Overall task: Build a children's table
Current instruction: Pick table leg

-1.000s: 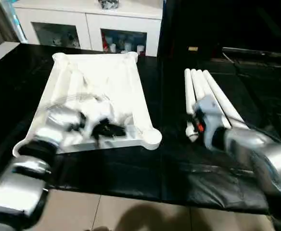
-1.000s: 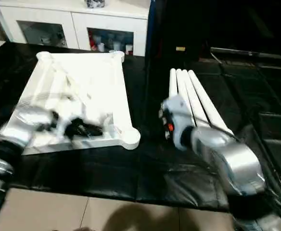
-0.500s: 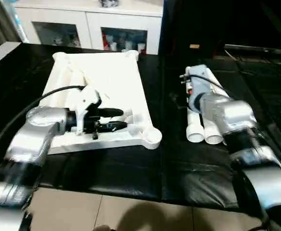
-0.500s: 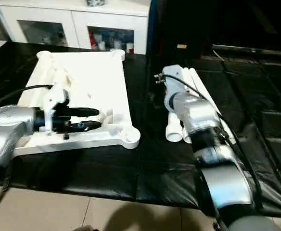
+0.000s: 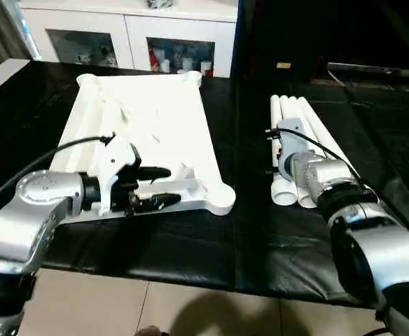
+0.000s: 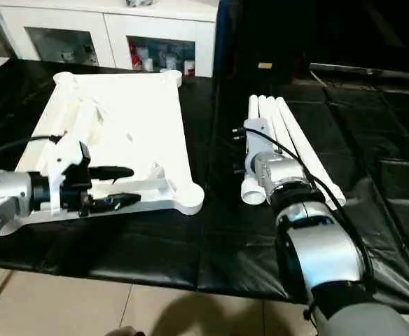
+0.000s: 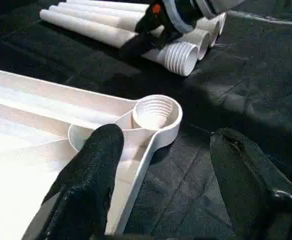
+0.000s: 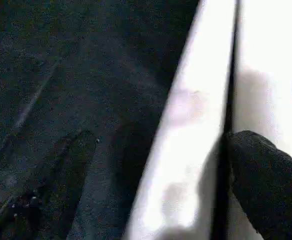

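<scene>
The children's table top [image 5: 148, 112] lies upside down on the black cloth, ribs up, its near right corner socket [image 5: 222, 201] [image 7: 156, 112] empty. My left gripper [image 5: 157, 187] [image 7: 168, 137] is open at the top's near rim. One finger [image 7: 93, 170] hangs over the white plastic and the other [image 7: 241, 170] over the cloth, holding nothing. To the right, several white legs [image 5: 309, 119] lie side by side. My right gripper [image 5: 283, 133] rests low on their near ends, open. One finger [image 8: 266, 175] sits in the groove beside the leftmost leg [image 8: 186, 140].
A white glass-door cabinet [image 5: 134, 35] stands behind the work surface. The black cloth [image 5: 246, 238] covers the surface to its near edge, with tiled floor [image 5: 155, 308] below. The threaded leg ends [image 7: 183, 55] point toward the near edge of the work surface.
My left gripper's fingers have spread wider and sit slightly higher at the top's near rim. The right arm has swung in and settled over the legs' near ends.
</scene>
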### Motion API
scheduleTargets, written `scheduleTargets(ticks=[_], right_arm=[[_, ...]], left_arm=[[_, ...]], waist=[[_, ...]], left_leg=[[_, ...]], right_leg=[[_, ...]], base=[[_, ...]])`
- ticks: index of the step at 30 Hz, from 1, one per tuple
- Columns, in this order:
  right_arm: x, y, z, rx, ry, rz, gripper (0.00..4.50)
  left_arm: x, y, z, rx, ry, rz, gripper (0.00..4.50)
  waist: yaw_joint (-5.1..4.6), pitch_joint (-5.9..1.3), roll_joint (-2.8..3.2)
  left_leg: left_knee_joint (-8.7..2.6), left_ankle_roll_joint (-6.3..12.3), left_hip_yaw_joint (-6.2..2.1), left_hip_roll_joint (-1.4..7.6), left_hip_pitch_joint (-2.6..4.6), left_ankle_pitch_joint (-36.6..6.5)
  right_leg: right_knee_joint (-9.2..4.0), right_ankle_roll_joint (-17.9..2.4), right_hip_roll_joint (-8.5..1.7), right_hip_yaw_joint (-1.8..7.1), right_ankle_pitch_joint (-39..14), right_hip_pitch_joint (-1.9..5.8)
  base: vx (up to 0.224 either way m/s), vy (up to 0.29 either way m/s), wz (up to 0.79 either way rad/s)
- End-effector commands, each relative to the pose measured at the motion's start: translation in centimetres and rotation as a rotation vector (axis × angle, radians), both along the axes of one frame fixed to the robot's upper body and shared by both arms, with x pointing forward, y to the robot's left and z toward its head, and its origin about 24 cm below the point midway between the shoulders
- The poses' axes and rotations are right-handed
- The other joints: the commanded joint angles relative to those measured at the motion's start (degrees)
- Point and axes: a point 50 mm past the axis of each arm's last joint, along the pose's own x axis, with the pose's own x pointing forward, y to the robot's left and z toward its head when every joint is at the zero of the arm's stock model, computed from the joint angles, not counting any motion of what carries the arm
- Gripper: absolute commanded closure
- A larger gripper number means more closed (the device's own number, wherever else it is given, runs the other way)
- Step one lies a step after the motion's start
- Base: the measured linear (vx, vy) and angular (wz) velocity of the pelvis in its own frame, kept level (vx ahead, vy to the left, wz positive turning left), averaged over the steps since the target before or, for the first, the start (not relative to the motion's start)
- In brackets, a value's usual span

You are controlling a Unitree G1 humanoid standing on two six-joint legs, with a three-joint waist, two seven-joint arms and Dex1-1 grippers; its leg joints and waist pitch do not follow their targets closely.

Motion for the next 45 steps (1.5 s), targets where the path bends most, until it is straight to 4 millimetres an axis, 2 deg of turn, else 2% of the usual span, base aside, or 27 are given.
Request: scheduleTargets(ticks=[1, 8, 12, 15, 18, 23, 24, 25, 28, 30, 33, 35, 41, 45], right_arm=[[0.2, 0.2, 0.4, 0.016, -0.001, 0.004, 0.00], [0.0, 0.2, 0.1, 0.054, 0.042, 0.018, 0.00], [-0.4, 0.1, -0.4, 0.084, 0.110, 0.025, 0.37], [-0.6, -0.1, -0.5, 0.086, 0.160, 0.033, 0.71], [-0.7, -0.2, -0.4, 0.082, 0.187, 0.050, 0.82], [-0.5, -0.8, 0.3, 0.045, 0.205, 0.056, 1.26], [-0.5, -0.8, 0.4, 0.044, 0.204, 0.055, 1.48], [-0.5, -0.9, 0.5, 0.049, 0.207, 0.056, 1.48], [-0.5, -0.9, 0.5, 0.061, 0.213, 0.056, 1.68], [-0.5, -0.9, 0.6, 0.065, 0.221, 0.065, 2.00], [-0.6, -0.7, 0.6, 0.083, 0.227, 0.068, 2.11], [-0.6, -0.7, 0.5, 0.092, 0.232, 0.068, 2.41], [-0.5, -0.7, 0.6, 0.145, 0.216, 0.043, 2.63], [0.2, -0.5, 1.8, 0.254, 0.141, 0.034, 2.64]], left_arm=[[-0.2, 0.0, 0.2, 0.008, 0.000, -0.001, 1.33], [-0.4, 0.0, 0.2, 0.018, 0.007, -0.003, 1.33], [-0.6, -0.1, 0.2, 0.028, 0.013, -0.009, 1.27], [-0.6, -0.1, 0.3, 0.034, 0.017, -0.017, 1.27], [-0.5, 0.0, 0.3, 0.037, 0.018, -0.022, 1.27], [-0.4, 0.0, 0.5, 0.055, 0.015, -0.036, 1.27], [-0.3, 0.0, 0.6, 0.055, 0.015, -0.038, 1.27], [-0.3, 0.0, 0.6, 0.057, 0.015, -0.040, 1.27], [-0.3, 0.0, 0.6, 0.059, 0.015, -0.046, 1.27], [-0.4, -0.1, 0.7, 0.059, 0.019, -0.058, 1.27], [-0.6, -0.2, 0.7, 0.060, 0.024, -0.067, 1.27], [-0.6, -0.2, 0.7, 0.061, 0.026, -0.070, 1.27], [-0.4, -0.3, 0.7, 0.059, 0.020, -0.068, 1.27], [-0.1, -0.6, 0.6, 0.056, 0.008, -0.058, 1.27]], waist=[[-0.19, -4.20, 0.59], [-0.10, -4.41, 0.55], [0.01, -4.36, 0.31], [0.11, -4.35, 0.47], [0.13, -4.28, 0.63], [0.23, -4.34, 0.72], [0.23, -4.34, 0.70], [0.23, -4.34, 0.69], [0.24, -4.34, 0.61], [0.25, -4.33, 0.44], [0.28, -4.28, 0.52], [0.27, -4.31, 0.53], [0.31, -4.33, 0.37], [0.29, -4.44, 0.43]], left_leg=[[-3.33, -2.28, 0.15, 1.08, 0.97, -6.58], [-3.14, -1.50, 0.14, 0.96, 0.81, -4.80], [-3.13, -1.10, 0.22, 1.02, 0.77, -4.74], [-3.13, -1.16, 0.21, 1.09, 0.80, -4.94], [-3.14, -1.45, 0.20, 1.12, 0.78, -5.52], [-3.12, -1.74, 0.18, 1.14, 0.82, -5.40], [-3.08, -1.76, 0.21, 1.14, 0.83, -5.30], [-3.08, -1.75, 0.22, 1.14, 0.84, -5.34], [-3.08, -1.71, 0.22, 1.13, 0.77, -5.22], [-3.09, -1.64, 0.25, 1.17, 0.77, -5.42], [-3.12, -1.76, 0.23, 1.17, 0.76, -5.46], [-3.12, -1.77, 0.22, 1.21, 0.77, -5.46], [-3.09, -1.62, 0.26, 1.19, 0.75, -4.99], [-2.98, -1.31, 0.29, 1.20, 0.76, -4.55]], right_leg=[[-3.19, -13.47, -3.02, 1.60, 3.66, 2.99], [-2.90, -13.85, -2.86, 1.46, 6.30, 3.11], [-2.94, -14.25, -2.88, 1.43, 5.80, 3.11], [-2.95, -14.35, -2.88, 1.39, 4.88, 3.08], [-2.99, -14.46, -2.89, 1.36, 4.13, 2.95], [-2.95, -14.67, -2.95, 1.33, 4.28, 2.93], [-2.95, -14.67, -2.93, 1.34, 4.66, 2.92], [-2.95, -14.72, -2.94, 1.36, 4.72, 2.92], [-2.93, -14.86, -2.95, 1.33, 4.78, 2.99], [-2.98, -14.96, -3.01, 1.35, 4.02, 2.99], [-2.99, -14.87, -3.01, 1.36, 3.62, 2.93], [-2.94, -14.87, -3.03, 1.34, 3.80, 2.95], [-2.94, -14.80, -3.04, 1.38, 3.89, 2.99], [-2.84, -14.87, -3.03, 1.39, 5.17, 3.00]], base=[[0.000, 0.000, 0.00], [0.000, 0.000, 0.00], [0.000, 0.000, 0.00], [0.000, 0.000, 0.00], [0.000, 0.000, 0.00], [0.000, 0.000, 0.00], [0.000, 0.000, 0.00], [0.000, 0.000, 0.00], [0.000, 0.000, 0.00], [0.000, 0.000, 0.00], [0.000, 0.000, 0.00], [0.000, 0.000, 0.00], [0.000, 0.000, 0.00], [0.000, 0.000, 0.00]])
